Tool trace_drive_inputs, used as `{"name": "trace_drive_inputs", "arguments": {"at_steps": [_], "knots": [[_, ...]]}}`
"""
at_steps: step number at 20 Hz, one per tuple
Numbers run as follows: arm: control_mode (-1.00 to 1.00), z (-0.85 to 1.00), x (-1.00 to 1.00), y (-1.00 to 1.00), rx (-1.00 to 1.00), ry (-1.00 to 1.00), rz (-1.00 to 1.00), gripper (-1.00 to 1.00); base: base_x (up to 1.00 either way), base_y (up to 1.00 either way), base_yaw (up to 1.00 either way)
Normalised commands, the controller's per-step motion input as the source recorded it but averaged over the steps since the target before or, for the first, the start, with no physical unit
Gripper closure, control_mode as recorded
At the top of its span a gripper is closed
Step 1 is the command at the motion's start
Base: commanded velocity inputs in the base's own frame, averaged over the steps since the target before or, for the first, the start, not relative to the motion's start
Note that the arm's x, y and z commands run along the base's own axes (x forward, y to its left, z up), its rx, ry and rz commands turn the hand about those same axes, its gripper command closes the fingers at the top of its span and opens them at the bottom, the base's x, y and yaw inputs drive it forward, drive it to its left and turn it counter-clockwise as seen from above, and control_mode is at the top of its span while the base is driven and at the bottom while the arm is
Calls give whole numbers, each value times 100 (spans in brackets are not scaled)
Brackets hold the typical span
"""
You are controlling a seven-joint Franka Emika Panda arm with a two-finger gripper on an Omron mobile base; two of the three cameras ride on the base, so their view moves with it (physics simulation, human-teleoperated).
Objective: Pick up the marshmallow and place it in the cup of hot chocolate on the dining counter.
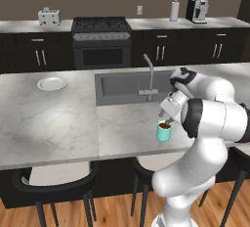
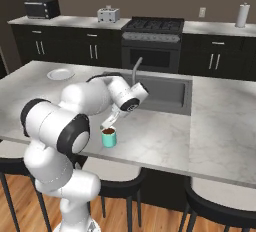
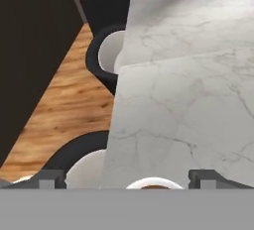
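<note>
I can't make out the marshmallow; it may already sit in the cup of hot chocolate [image 1: 164,131], which stands on the dining counter [image 1: 58,123] near the sink [image 1: 122,86]. Soft and light, it needs only a gentle pinch across flat sides. The gripper [image 1: 162,117] hovers above the rim, fingers spread wide, grasping nothing.

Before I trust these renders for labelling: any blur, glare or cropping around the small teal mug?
Left base view: the small teal mug is sharp, with soft sheen on the veined marble counter. Right base view: sharp, white arm beside the mug. Hand view: only its rim shows, cropped.
</note>
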Motion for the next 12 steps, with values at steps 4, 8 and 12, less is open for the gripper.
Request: {"name": "trace_drive_inputs", "arguments": {"at_steps": [4,8,12], "knots": [[-100,100,-39,0,0,0,0,-100,0,0,0],[-100,96,-65,-5,-1,0,-5,-100,0,0,0],[-100,55,-39,0,-16,1,-51,-100,0,0,0]]}}
